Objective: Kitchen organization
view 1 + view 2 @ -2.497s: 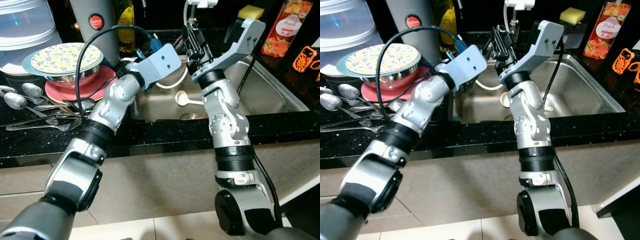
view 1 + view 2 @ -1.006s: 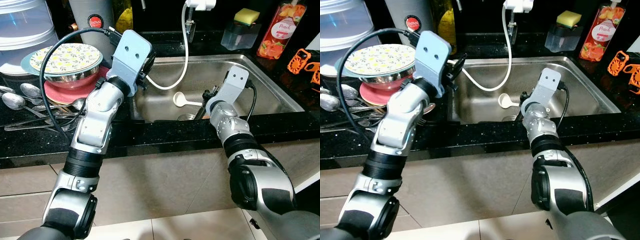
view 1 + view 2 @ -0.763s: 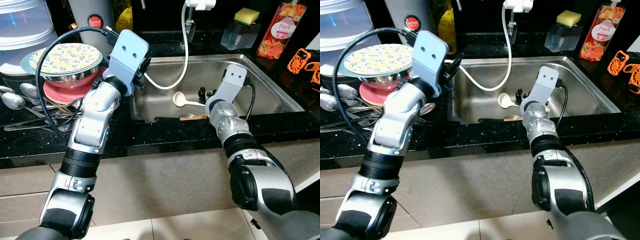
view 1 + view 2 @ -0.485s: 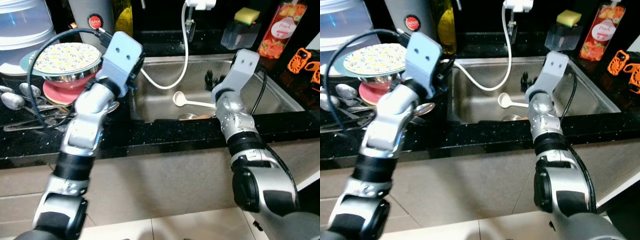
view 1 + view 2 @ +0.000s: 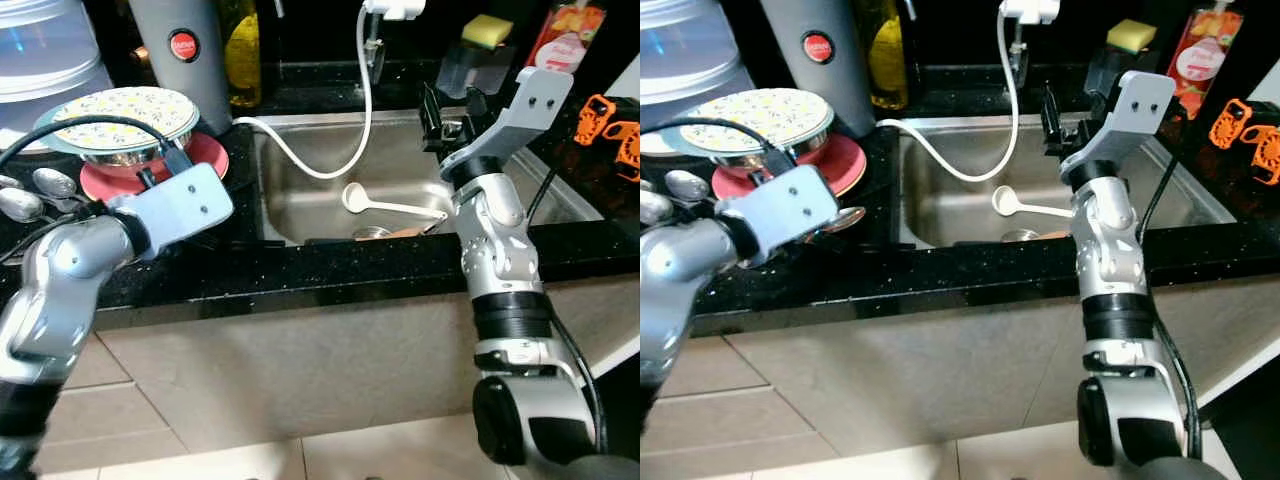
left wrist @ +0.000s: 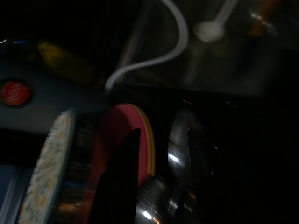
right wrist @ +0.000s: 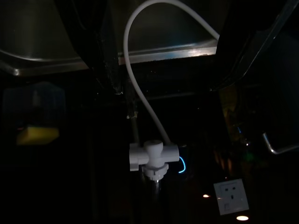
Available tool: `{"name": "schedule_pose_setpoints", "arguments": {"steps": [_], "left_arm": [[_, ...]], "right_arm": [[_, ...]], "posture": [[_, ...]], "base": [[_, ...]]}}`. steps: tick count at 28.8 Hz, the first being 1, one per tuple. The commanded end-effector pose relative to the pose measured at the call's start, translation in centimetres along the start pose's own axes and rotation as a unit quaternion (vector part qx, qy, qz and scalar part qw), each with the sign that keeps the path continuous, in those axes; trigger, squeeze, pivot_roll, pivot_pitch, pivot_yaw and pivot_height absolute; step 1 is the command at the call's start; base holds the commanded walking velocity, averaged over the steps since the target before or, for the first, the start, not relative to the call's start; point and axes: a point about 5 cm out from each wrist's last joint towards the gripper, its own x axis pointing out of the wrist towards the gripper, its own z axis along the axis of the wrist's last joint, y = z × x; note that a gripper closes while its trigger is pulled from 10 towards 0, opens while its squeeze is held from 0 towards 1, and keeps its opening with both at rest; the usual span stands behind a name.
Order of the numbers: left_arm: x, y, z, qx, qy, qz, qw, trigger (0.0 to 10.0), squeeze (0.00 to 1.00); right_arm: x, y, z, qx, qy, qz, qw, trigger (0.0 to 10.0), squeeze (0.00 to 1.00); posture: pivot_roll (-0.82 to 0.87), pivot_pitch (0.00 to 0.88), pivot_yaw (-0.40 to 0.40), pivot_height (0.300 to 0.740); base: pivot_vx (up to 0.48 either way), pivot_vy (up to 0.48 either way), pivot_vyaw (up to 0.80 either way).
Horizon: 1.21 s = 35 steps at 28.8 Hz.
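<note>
Left eye view showed little done: the white plastic ladle (image 5: 380,205) lay in the steel sink (image 5: 560,190), bowl toward the table (image 5: 330,262), handle pointing right. Right claw (image 5: 448,105) hung apart and empty above; left claw (image 6: 159,182), parted, hovered over the silver spoons (image 5: 40,190).

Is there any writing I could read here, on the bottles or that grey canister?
Red round badge on the grey canister: white lettering, too small to read.
Label of the orange bottle: blurred, unreadable.
Yellow bottle: no legible text.
</note>
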Motion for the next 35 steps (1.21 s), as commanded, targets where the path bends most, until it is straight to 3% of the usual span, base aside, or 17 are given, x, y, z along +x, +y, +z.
{"name": "schedule_pose_setpoints", "arguments": {"steps": [1,4,9,18,26,35], "left_arm": [[-1.2,0.4,0.1,0.039,0.016,0.005,0.999,10.0,0.0],[-2.4,0.0,-0.5,0.068,0.053,-0.003,0.996,10.0,0.0],[-3.2,-0.6,-2.7,0.072,0.108,-0.015,0.991,10.0,0.0],[-1.6,-0.3,-3.6,0.088,0.11,-0.01,0.99,10.0,0.0],[-1.3,-0.7,-3.9,0.084,0.111,-0.021,0.99,10.0,0.0],[-2.5,-2.3,-3.1,0.016,0.088,-0.043,0.995,10.0,0.0]], "right_arm": [[-0.1,0.0,0.1,0.001,0.001,0.004,1.0,10.0,0.0],[-0.2,0.2,0.0,0.005,0.007,0.011,1.0,10.0,0.0],[0.0,0.9,-0.6,0.013,0.017,0.022,1.0,10.0,0.0],[0.1,1.0,-0.4,0.013,0.019,0.028,0.999,10.0,0.0],[-0.3,0.4,-0.3,0.007,0.018,0.018,1.0,10.0,0.0],[-0.4,0.3,-0.4,0.006,0.019,0.016,1.0,10.0,0.0]], "posture": [[0.17,0.017,-0.029,0.74],[0.18,0.016,-0.036,0.74],[0.2,0.016,-0.045,0.74],[0.18,0.016,-0.052,0.74],[0.16,0.018,-0.035,0.74],[0.17,0.017,-0.036,0.74]], "base": [[0.0,0.0,0.0],[0.0,0.0,0.0],[0.0,0.0,0.0],[0.0,0.0,0.0],[0.0,0.0,0.0],[0.0,0.0,0.0]]}}
